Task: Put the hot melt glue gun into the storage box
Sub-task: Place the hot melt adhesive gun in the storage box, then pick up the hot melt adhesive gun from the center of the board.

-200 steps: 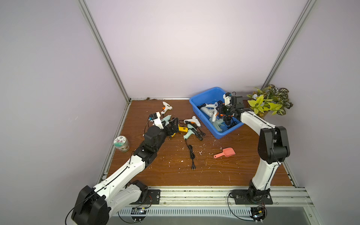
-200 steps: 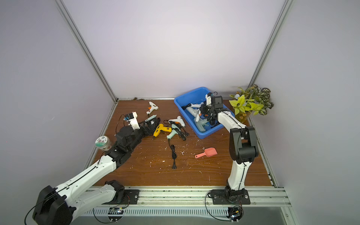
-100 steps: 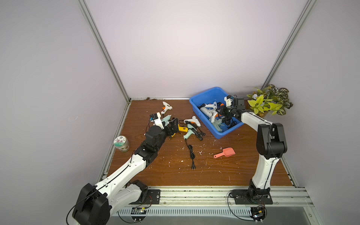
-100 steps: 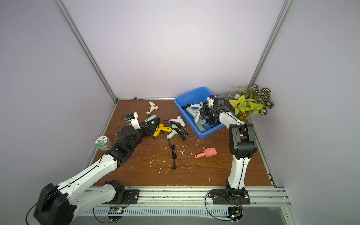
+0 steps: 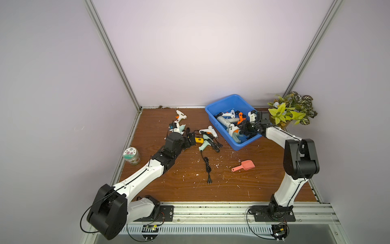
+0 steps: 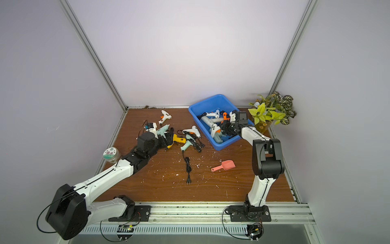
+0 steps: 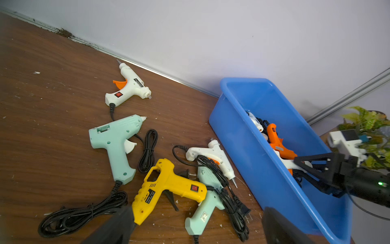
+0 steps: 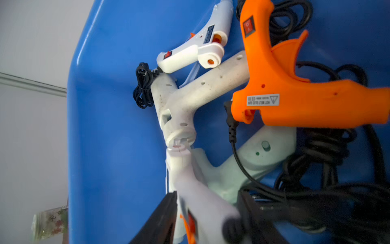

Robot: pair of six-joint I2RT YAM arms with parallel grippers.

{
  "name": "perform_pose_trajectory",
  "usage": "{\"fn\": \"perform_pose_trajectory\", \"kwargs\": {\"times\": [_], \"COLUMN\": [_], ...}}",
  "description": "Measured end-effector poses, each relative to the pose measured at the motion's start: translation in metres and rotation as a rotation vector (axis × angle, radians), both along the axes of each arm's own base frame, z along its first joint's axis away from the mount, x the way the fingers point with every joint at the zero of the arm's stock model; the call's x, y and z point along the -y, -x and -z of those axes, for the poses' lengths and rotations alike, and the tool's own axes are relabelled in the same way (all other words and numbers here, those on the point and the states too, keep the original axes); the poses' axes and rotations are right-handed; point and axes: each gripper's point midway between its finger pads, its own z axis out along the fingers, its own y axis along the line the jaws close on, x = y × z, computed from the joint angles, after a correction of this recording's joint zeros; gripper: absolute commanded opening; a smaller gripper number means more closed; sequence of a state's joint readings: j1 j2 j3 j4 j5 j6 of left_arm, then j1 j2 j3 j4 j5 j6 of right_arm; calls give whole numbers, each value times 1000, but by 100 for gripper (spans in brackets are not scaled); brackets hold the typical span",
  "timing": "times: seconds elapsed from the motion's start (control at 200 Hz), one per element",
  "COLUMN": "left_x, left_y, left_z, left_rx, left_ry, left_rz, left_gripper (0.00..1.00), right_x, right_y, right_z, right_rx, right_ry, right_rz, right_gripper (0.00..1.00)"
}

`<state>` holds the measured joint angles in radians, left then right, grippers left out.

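Left jaws stand wide open, a yellow glue gun point(image 7: 168, 186) just ahead on the bench point(image 7: 52, 95). Right jaws straddle a white glue gun point(image 8: 194, 194) inside the storage box point(image 8: 116, 126); I cannot tell whether they grip it.

Both top views look down from high over the whole desk point(image 5: 253, 186); wrist cameras sit close, both seeing the box point(image 7: 242, 137).

Left arm point(image 5: 145, 176): glossy white link shells, black joint housings, thin black cable point(image 5: 81, 220) looping off the shoulder | Right arm point(image 5: 287, 190): same white shells, bulky black elbow, white camera block point(image 7: 346, 141) and small green light point(image 7: 380, 183) near the wrist | Left claw point(image 5: 191, 139), right claw point(image 8: 207, 194): flat black fingers | Base plates point(image 5: 272, 215): black, on silver rail point(image 5: 211, 208)
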<state>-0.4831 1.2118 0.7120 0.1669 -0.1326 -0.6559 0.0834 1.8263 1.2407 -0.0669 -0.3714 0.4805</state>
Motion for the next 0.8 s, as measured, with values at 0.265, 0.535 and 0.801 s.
{"fn": "perform_pose_trajectory", "kwargs": {"times": [0.265,0.535,0.801], "left_x": [-24,-30,-47], "left_y": [-12,-48,-85], "left_z": [33,38,74], "left_rx": [-94,-125,-240], "left_ry": [-66,-138,-188], "left_rz": [-58,-109,-179], "left_gripper": [98,84,76], "right_x": [22,43,51], "right_y": [22,53,87], "right_z": [-31,-91,-149], "right_rx": [32,148,342], "right_ry": [72,135,126], "right_rz": [83,165,201], "right_gripper": [61,66,72]}}
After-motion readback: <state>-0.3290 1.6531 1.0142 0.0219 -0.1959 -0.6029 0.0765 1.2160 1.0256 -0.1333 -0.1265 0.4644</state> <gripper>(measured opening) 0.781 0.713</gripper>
